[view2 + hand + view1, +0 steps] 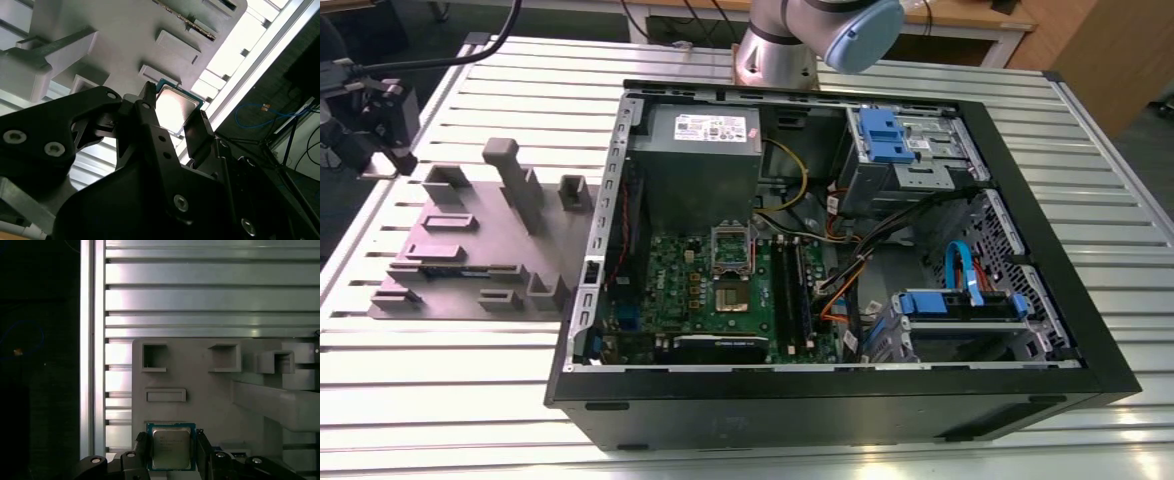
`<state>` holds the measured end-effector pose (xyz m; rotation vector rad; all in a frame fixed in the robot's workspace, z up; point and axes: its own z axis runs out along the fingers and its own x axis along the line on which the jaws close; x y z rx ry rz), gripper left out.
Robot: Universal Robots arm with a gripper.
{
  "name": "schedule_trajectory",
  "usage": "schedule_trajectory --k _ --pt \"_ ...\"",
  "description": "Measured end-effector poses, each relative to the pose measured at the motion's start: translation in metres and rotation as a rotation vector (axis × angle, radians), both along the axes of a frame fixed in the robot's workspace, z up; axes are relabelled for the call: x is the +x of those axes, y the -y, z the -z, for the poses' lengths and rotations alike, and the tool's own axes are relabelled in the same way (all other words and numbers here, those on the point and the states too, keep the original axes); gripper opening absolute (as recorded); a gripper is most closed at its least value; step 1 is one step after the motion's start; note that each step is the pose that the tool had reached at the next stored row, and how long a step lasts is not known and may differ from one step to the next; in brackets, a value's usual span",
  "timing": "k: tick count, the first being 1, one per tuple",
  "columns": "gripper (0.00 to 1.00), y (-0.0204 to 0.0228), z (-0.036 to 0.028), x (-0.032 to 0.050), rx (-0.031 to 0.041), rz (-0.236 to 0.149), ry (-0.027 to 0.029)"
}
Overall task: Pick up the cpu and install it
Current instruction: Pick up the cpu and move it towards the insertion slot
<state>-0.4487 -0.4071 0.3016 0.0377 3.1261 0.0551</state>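
The cpu point(171, 446) is a thin, stiff square with a metal top and a greenish rim. I judge it to be very light, but fragile on its underside and slippery on its smooth lid. It should therefore be held only by two opposite edges, kept level, and squeezed gently. That is how it sits now. In both wrist views the gripper point(172, 456) has its two black fingers point(141, 446) drawn in against opposite edges of the cpu, pinching it between the tips with its metal top facing the cameras. The cpu is over an edge region of the grey parts tray point(210, 390), beside a shallow rectangular pocket. It does not rest on the tray but hangs well clear of it. In the exterior view the gripper stands at the far left, at about ten o'clock from the tray. From the tray, the open computer case point(854, 405) lies at three o'clock, just beside it on the slatted table point(454, 380). Inside the case, the green circuit board point(670, 290) lies at about nine o'clock from the case's middle, well apart from the cpu.
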Motion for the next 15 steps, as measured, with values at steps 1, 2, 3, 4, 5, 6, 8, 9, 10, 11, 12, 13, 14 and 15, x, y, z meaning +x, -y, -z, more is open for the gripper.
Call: schedule_trajectory --k 1,2,3,4,5,6,8,9,10,11,12,13,14,15 --pt "0.47 0.0 -0.0002 0.0 0.0 0.0 0.0001" --pt "0.47 0.0 -0.0005 0.0 0.0 0.0 0.0" --pt "0.47 0.0 -0.0008 0.0 0.0 0.0 0.0" --pt "0.47 0.0 -0.0013 0.0 -0.0001 0.0 -0.0001" --pt "0.47 0.0 -0.0018 0.0 -0.0001 0.0 -0.0002" --pt "0.47 0.0 -0.0023 0.0 -0.0001 0.0 0.0" --pt "0.47 0.0 -0.0032 0.0 0.0 0.0 0.0" --pt "0.47 0.0 -0.0035 0.0 0.0001 0.0 0.0002" --pt "0.47 0.0 -0.004 0.0 0.0 0.0 0.0001" --pt "0.47 0.0 -0.0044 0.0 0.0 0.0 0.0001" --pt "0.47 0.0 -0.0048 0.0 0.0 0.0 0.0" --pt "0.47 0.0 -0.0051 0.0 0.0 0.0 0.0001" --pt "0.47 0.0 -0.0055 0.0 0.0 0.0 0.0001" --pt "0.47 0.0 -0.0059 0.0 0.0 0.0 0.0"
